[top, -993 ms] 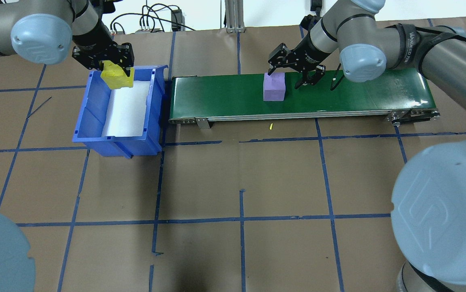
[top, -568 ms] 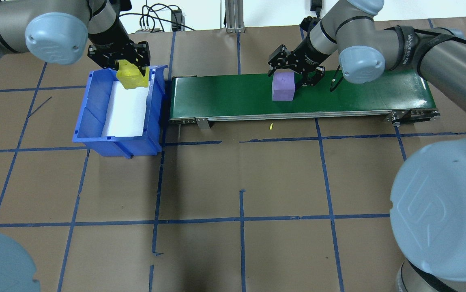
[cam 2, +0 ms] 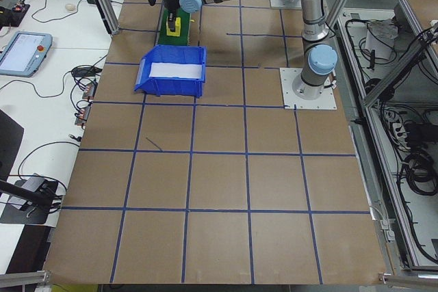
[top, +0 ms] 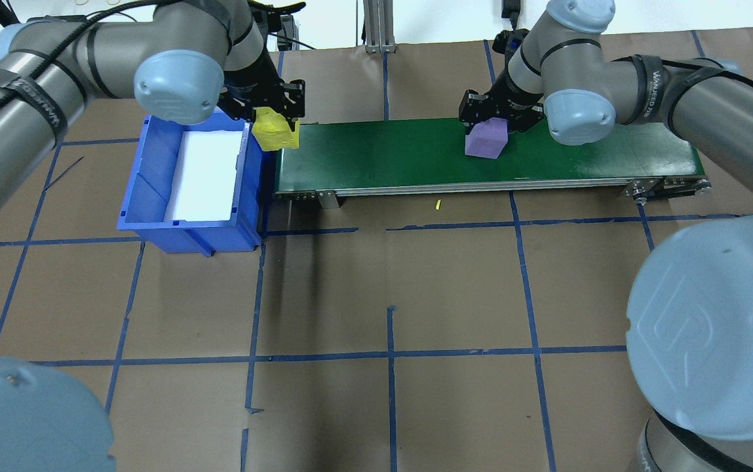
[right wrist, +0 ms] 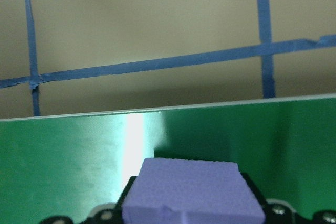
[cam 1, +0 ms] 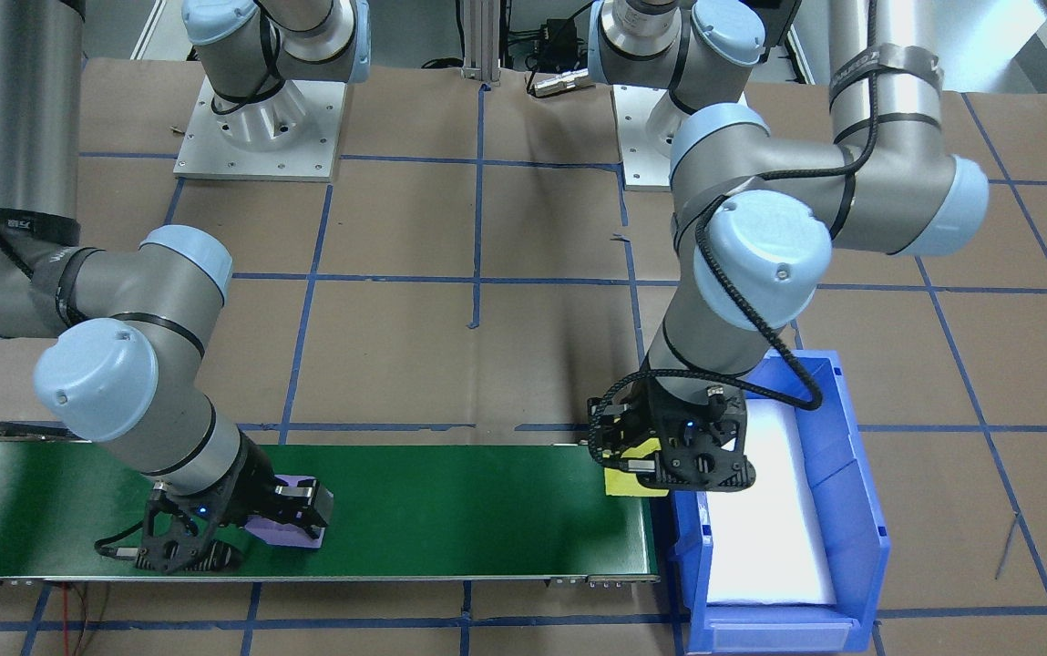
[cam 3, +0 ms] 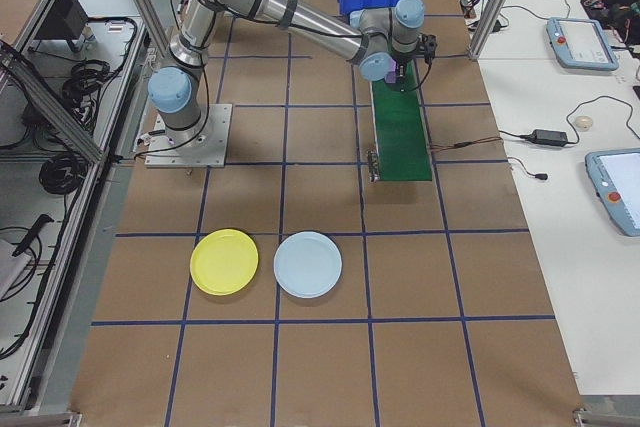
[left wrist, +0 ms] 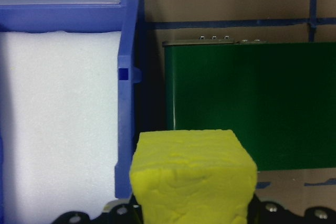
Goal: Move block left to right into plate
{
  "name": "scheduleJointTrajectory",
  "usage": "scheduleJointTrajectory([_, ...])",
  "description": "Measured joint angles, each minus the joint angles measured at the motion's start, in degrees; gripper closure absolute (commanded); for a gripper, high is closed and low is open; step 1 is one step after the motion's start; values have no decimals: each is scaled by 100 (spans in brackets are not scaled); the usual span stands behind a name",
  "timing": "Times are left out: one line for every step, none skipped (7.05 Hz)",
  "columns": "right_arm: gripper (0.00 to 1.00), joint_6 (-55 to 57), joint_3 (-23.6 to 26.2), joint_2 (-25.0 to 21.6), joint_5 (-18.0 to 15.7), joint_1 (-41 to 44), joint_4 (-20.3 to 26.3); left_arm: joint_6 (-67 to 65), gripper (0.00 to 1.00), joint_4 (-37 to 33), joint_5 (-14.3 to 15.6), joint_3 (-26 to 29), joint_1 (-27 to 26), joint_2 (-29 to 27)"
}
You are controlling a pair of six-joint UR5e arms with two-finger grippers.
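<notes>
two blocks are being held: the left claw (top: 276, 121) is gripping the yellow block (top: 275, 131) over the belt's (top: 383, 154) left end, the right claw (top: 498, 118) is clamping the purple block (top: 486, 139) mid-belt.

I see the yellow block (top: 276, 131) held above the belt's end; the purple block (top: 486, 139) tilts, gripped over mid-belt.

You get the green conveyor (top: 481, 154) from behind overhead and from across the worktop (cam 1: 450, 355); side cameras look along it; wrist cameras sit close above.
</notes>
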Motion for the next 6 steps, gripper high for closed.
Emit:
scheduleJointTrajectory([62, -870, -48, -153, -592, -81, -10, -87, 58, 292, 3, 8, -95, -209])
scheduleJointTrajectory([61, -1921, 14, -438, -1169, -288, 64, -122, 47, 515, 10, 8, -131, -377])
scheduleJointTrajectory([61, -2884, 174, -779, -1532, -636, 181, -141, 23, 634, 12, -7, -142, -490])
scheduleJointTrajectory([61, -3788, 419, -1113, -1703, -1189, 306, -139, 13, 704, 10, -49, -146, -558])
scheduleJointTrajectory([61, -4748, 711, -1339, -1772, -1962, 413, -127, 4, 764, 7, -101, -148, -589])
scheduleJointTrajectory([62, -5663, 965, -1425, -1795, -2792, 442, -109, 0, 801, 13, -103, -148, -547])
